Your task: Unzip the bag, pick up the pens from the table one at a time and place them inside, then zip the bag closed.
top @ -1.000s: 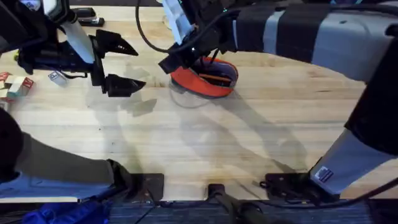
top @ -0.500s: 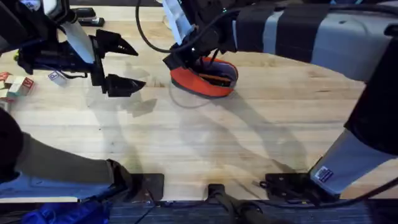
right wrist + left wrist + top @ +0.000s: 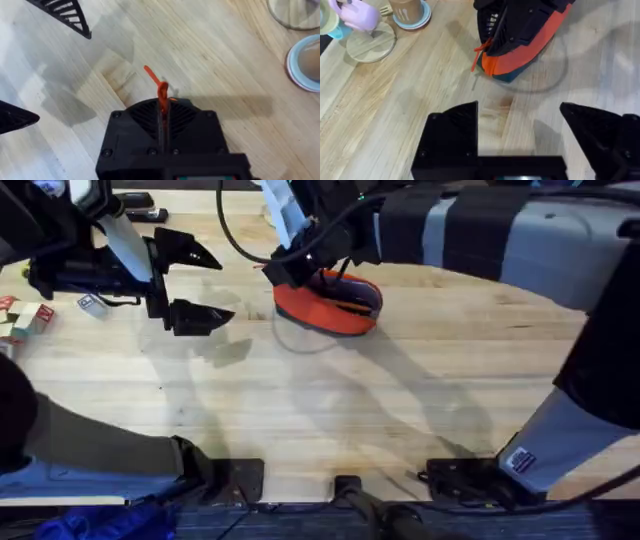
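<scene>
Bag (image 3: 330,307) lies on the far middle of the worktop (image 3: 330,410), orange fabric with a dark bottom edge. Overhead shows its mouth part open, dark lining and something slim and dark inside; I cannot tell whether that is a pen. No loose pens that I can make out on the bare boards.

Handling judgement: the pouch looks soft and light, likely to slide or crumple if the zipper is pulled with nothing bracing it. The best hold for closing is the orange zipper pull (image 3: 161,90); the fabric end opposite is where I would pin it.

Right gripper (image 3: 290,272) sits at the bag's left end in the overhead view. In the right wrist view its fingers are pressed together with the orange pull pinched between them, the strip sticking out past the tips.

Left gripper (image 3: 190,280) hangs well apart from the bag, toward the left side of the worktop. Its fingers (image 3: 451,135) are spread wide, holding and touching nothing; the left wrist view looks between them toward the bag (image 3: 520,50).

My read: zipper step in hand.
</scene>
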You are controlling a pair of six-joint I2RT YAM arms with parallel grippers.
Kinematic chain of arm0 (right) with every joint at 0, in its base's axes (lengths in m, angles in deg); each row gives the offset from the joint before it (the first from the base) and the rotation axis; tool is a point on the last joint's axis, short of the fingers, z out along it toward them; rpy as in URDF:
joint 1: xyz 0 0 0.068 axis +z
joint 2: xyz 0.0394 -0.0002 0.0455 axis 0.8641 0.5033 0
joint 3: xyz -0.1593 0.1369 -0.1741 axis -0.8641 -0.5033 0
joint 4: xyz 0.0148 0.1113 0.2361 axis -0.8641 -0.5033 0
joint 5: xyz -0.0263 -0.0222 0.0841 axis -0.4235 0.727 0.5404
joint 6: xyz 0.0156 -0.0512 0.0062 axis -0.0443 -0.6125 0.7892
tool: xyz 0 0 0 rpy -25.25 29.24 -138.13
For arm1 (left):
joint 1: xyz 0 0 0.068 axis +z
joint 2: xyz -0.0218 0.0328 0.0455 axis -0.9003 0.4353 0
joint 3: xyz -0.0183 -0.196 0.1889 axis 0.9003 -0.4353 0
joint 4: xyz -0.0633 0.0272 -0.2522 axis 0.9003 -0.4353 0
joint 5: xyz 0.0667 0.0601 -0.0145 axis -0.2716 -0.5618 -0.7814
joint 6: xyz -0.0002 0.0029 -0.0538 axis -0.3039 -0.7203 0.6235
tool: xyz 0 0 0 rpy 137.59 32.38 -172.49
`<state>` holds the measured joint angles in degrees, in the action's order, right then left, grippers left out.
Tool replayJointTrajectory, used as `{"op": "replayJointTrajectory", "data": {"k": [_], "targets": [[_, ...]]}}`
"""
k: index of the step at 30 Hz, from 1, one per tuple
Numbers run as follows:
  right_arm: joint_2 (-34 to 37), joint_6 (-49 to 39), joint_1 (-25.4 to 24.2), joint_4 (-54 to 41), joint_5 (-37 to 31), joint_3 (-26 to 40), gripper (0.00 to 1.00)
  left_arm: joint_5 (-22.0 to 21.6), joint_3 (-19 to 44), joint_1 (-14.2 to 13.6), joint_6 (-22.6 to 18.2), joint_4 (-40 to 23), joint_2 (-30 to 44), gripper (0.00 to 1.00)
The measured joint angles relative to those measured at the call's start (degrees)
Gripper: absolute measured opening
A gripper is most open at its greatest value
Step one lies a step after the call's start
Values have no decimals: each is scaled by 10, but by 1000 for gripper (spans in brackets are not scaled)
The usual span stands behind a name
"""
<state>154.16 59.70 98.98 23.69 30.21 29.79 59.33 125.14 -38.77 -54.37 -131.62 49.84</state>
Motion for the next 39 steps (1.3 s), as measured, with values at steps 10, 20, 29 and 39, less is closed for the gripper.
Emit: {"op": "replayJointTrajectory", "data": {"k": [10, 20, 29, 39], "targets": [[0, 0, 0, 0, 0, 0, 30, 0, 0, 0, 0, 0, 0, 993], [-27, 0, 0, -33, 0, 0, 30, 3, 0, 0, 0, -1, 0, 993], [-40, 0, 2, -48, 0, 0, 30, 19, 0, -12, 0, -2, 0, 993], [-40, 0, 7, -50, 0, 0, 30, 50, 0, -72, 1, 24, 73, 993]]}}
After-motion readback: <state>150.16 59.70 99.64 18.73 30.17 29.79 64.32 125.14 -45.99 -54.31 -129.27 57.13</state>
